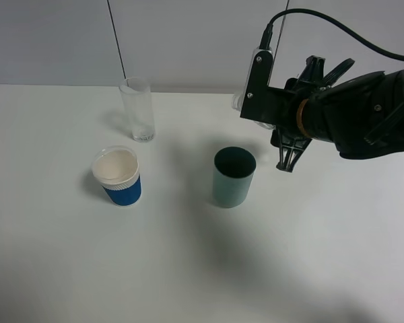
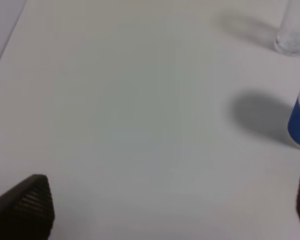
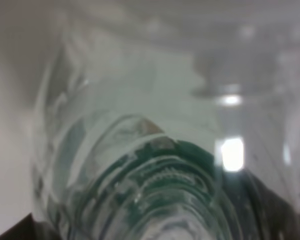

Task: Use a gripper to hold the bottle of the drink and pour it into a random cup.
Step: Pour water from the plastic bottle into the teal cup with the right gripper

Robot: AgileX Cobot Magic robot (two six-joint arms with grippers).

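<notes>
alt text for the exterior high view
A black gripper reaches in from the right, raised beside a teal cup on a white table, with a bottle barely showing behind its bracket. A blue-sleeved paper cup and a glass stand to the left.

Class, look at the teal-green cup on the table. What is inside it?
Only the dark inner wall of the teal-green cup shows, and nothing can be seen inside. Its bottom lies in shadow, so whether any drink is there cannot be told.

On your white worktop [image 1: 188,269] you have a clear glass [image 1: 138,111], a blue-sleeved paper cup [image 1: 119,177] and a teal cup [image 1: 233,178], all upright and apart.
</notes>
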